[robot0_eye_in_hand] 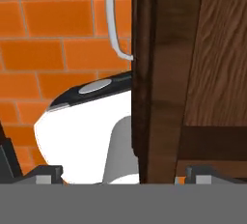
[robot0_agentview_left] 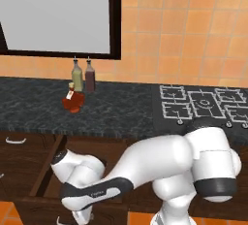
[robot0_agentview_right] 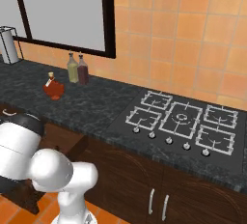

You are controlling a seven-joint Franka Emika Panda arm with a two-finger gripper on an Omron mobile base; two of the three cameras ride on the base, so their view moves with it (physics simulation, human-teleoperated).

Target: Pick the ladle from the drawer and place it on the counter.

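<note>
The drawer (robot0_agentview_left: 47, 166) stands pulled out under the counter (robot0_agentview_left: 116, 107), and my white arm bends down across it, covering most of its inside. The ladle is hidden. In the hand view my gripper (robot0_eye_in_hand: 125, 175) is open and holds nothing. Its two fingertips (robot0_eye_in_hand: 48, 172) stand wide apart, low in front of the drawer. The dark wooden drawer front (robot0_eye_in_hand: 193, 73) fills the right side, with its curved silver handle (robot0_eye_in_hand: 113, 20) above and orange floor tiles behind. In the right base view the open drawer's corner (robot0_agentview_right: 72, 143) juts out below the counter (robot0_agentview_right: 96, 105).
Two tall bottles (robot0_agentview_left: 83, 76) and a squat red bottle (robot0_agentview_left: 73, 100) stand on the counter by the wall. The stove (robot0_agentview_left: 203, 104) lies to the right. A paper towel roll (robot0_agentview_right: 8, 44) stands at the far left. Another drawer's handle (robot0_agentview_left: 14, 140) is left of the open one.
</note>
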